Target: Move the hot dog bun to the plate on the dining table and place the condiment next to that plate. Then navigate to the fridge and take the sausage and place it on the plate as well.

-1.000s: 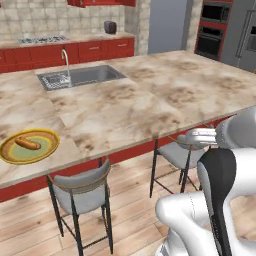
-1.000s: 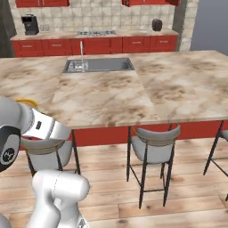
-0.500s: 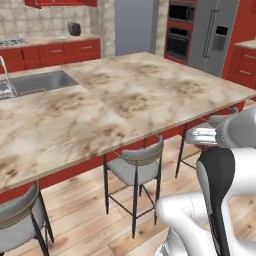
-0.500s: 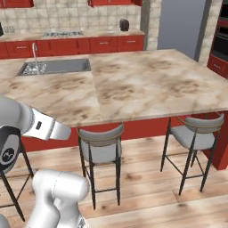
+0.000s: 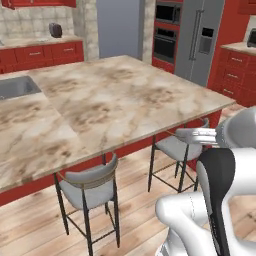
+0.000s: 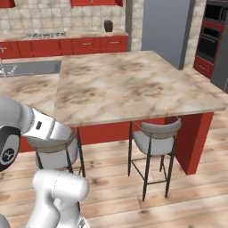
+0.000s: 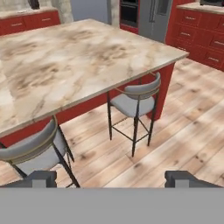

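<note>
The dining table [image 5: 115,105] is a broad veined marble top on red cabinets, also seen in the right base view [image 6: 129,84] and the hand view [image 7: 70,61]. The fridge [image 5: 200,45] stands grey and tall beyond the table's far right corner, with a handle and a dispenser panel, and shows at the top of the hand view [image 7: 157,15]. My gripper [image 7: 109,179] is open, its two dark fingertips [image 7: 38,178] wide apart with nothing between them, hanging over the wooden floor in front of the stools. The hot dog bun, plate, condiment and sausage are out of view.
Two grey stools [image 5: 90,187] [image 5: 180,145] stand tucked under the table's near edge. A steel sink [image 5: 15,87] lies at the table's left. A black oven and microwave stack [image 5: 165,40] stands left of the fridge, and red drawers [image 5: 235,75] to its right.
The whole picture has swung right as the base turned: the sink and the plate slid off to the left, and the fridge and oven came into view. The gripper stayed open.
</note>
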You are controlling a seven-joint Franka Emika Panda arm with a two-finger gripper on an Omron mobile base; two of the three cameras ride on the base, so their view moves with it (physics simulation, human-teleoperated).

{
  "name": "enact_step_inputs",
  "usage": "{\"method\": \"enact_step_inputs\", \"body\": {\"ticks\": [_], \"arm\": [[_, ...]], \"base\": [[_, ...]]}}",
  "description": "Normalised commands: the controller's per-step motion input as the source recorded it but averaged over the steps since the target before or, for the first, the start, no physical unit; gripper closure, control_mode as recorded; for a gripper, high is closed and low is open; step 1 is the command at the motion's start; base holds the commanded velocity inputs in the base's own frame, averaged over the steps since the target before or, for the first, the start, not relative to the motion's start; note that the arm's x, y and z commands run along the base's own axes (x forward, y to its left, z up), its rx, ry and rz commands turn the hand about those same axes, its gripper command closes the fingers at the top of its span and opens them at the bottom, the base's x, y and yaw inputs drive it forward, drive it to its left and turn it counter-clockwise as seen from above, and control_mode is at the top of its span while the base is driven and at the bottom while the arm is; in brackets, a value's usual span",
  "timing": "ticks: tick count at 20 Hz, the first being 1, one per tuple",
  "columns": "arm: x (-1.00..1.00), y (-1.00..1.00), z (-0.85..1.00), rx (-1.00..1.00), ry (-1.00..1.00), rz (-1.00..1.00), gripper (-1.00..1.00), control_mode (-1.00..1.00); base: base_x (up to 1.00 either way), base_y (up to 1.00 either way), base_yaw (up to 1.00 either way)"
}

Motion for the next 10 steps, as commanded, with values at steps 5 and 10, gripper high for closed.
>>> {"method": "enact_step_inputs", "body": {"ticks": [5, 10], "arm": [[0.00, 0.00, 0.00, 0.00, 0.00, 0.00, -1.00, 1.00], [0.00, 0.00, 0.00, 0.00, 0.00, 0.00, -1.00, 1.00]], "base": [[0.33, -1.00, 0.00], [0.36, -1.00, 0.00]]}}
